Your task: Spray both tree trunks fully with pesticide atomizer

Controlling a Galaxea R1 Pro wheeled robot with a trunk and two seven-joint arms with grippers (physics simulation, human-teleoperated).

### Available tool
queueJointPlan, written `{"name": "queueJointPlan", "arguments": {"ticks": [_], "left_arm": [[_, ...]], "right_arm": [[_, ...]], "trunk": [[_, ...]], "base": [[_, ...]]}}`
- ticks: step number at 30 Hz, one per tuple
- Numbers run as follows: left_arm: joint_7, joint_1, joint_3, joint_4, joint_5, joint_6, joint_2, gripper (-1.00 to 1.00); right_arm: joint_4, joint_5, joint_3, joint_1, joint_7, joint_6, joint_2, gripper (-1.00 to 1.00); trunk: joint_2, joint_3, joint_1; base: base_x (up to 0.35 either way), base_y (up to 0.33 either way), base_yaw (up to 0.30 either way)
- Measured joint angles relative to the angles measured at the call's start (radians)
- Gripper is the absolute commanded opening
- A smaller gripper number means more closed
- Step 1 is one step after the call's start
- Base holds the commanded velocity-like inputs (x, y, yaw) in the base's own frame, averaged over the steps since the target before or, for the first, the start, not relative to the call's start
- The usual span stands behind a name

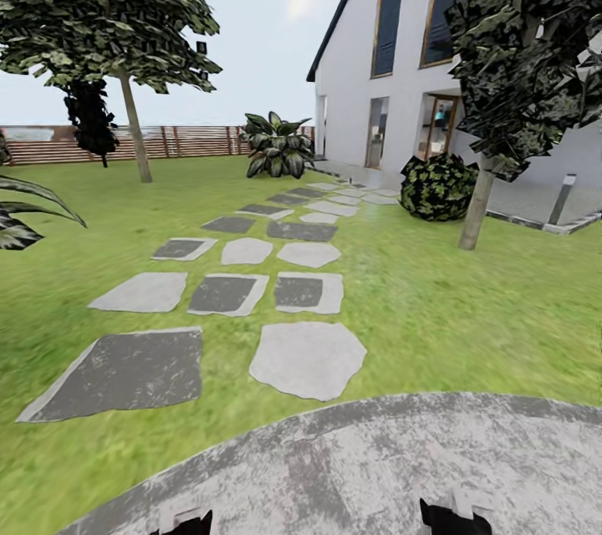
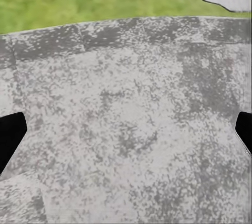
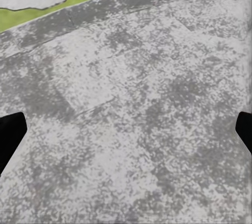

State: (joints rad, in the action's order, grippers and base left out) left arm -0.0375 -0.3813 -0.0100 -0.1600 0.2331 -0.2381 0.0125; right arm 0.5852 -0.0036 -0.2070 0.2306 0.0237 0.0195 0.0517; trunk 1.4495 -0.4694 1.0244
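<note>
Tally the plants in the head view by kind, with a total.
Tall trees with straight grey-brown trunks: 2
Dark leafy bushes: 2
Broad-leaved green plant near the wooden fence: 1
Palm fronds, cut off at the picture's edge: 1
Total: 6

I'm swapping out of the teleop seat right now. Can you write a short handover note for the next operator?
Left gripper: open, nothing between its fingers, above a mottled grey paved circle.
Right gripper: same, open and holding nothing.
Two trees stand ahead across the lawn: left tree trunk near the fence, right tree trunk by the house.
A stepping-stone path leads between them.
Done: nothing visible; no white specks on either trunk.
Left: find the atomizer, grasp it, spray both trunks.
</note>
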Motion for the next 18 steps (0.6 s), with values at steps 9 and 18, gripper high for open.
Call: {"name": "queueJointPlan", "arguments": {"ticks": [9, 18], "left_arm": [[0.000, 0.000, 0.000, 0.001, 0.000, 0.003, 0.000, 1.00], [0.000, 0.000, 0.000, 0.001, 0.000, 0.003, 0.000, 1.00]], "right_arm": [[0.000, 0.001, 0.000, 0.000, 0.000, 0.002, 0.001, 1.00], [0.000, 0.001, 0.000, 0.000, 0.001, 0.003, 0.000, 1.00]], "trunk": [[0.000, 0.000, 0.000], [0.000, 0.000, 0.000]], "base": [[0.335, 0.000, -0.024], [0.334, 0.000, -0.002]]}}
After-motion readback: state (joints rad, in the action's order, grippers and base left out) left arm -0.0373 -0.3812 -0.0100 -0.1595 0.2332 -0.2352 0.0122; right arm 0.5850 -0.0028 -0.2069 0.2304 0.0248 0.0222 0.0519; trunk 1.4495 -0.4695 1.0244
